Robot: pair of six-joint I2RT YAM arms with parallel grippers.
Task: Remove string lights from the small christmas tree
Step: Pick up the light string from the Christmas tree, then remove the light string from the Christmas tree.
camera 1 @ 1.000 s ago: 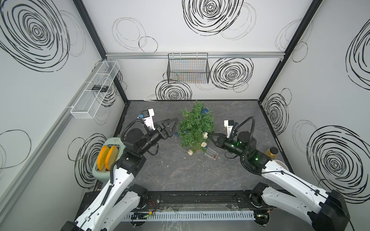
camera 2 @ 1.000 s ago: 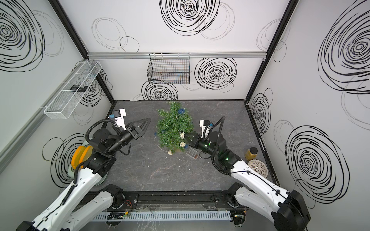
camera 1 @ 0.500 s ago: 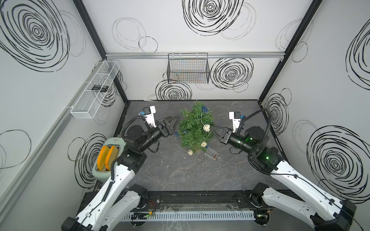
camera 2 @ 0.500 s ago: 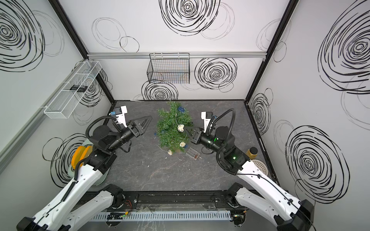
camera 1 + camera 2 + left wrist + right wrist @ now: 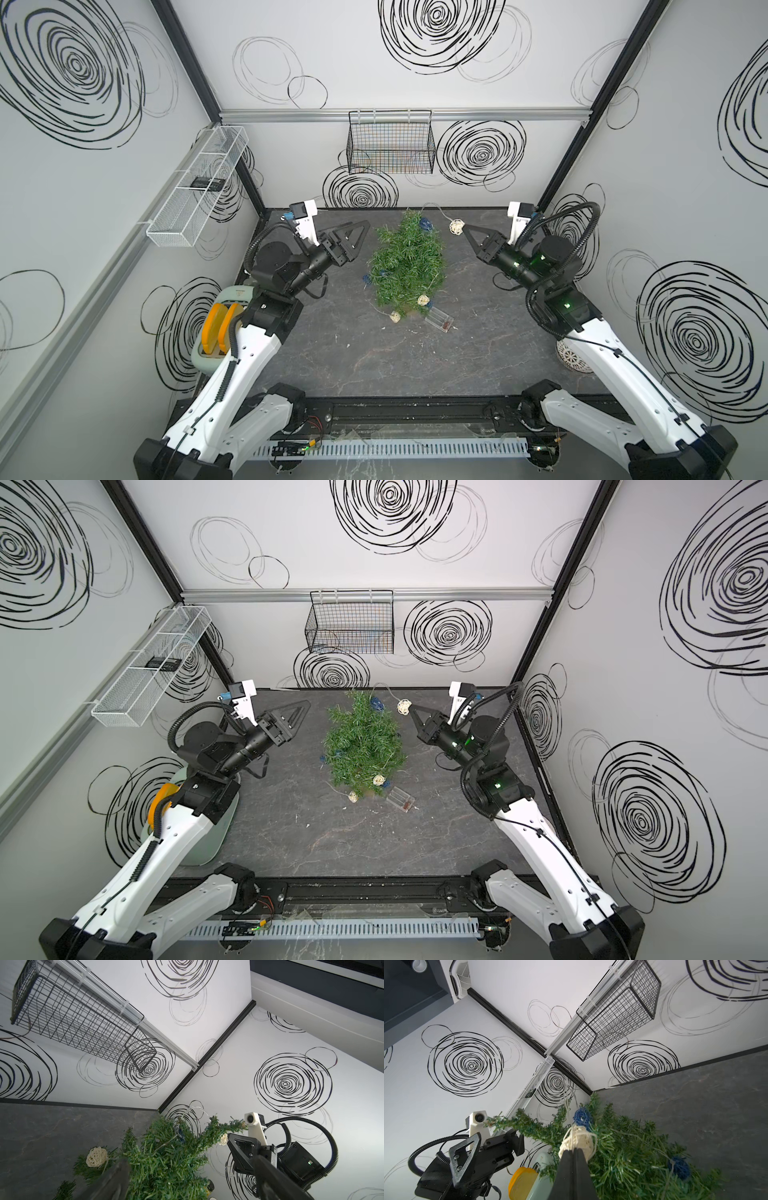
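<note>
- My right gripper (image 5: 466, 227) is clenched on a cream ball (image 5: 456, 226) of the lights (image 5: 423, 300). The right wrist view shows its fingertips (image 5: 566, 1165) pinched shut at the ball's underside.
- A second ago this gripper sat low at the right flank of the tree (image 5: 405, 266). Now it is up level with the tip, toward the back wall, and the ball has come with it.
- The wire (image 5: 434, 206) now arcs free above the tip, so one stretch is off the branches.
- The rest stays on the tree: a blue ball (image 5: 424, 224) near the tip, another on its left side, and cream ones low at the front. A clear box (image 5: 439, 322) lies on the table (image 5: 353, 374) beside the foot.
- My left gripper (image 5: 359, 232) is released, jaws wide, just left of the tree and holding nothing. It has only drifted a little toward the back.
- I judge the unwinding begun but far from done, since most balls are still caught in the needles.
- Next I expect to carry the ball on around the tip. If the wire snags it could tip the tree, and my free left gripper could steady it.
</note>
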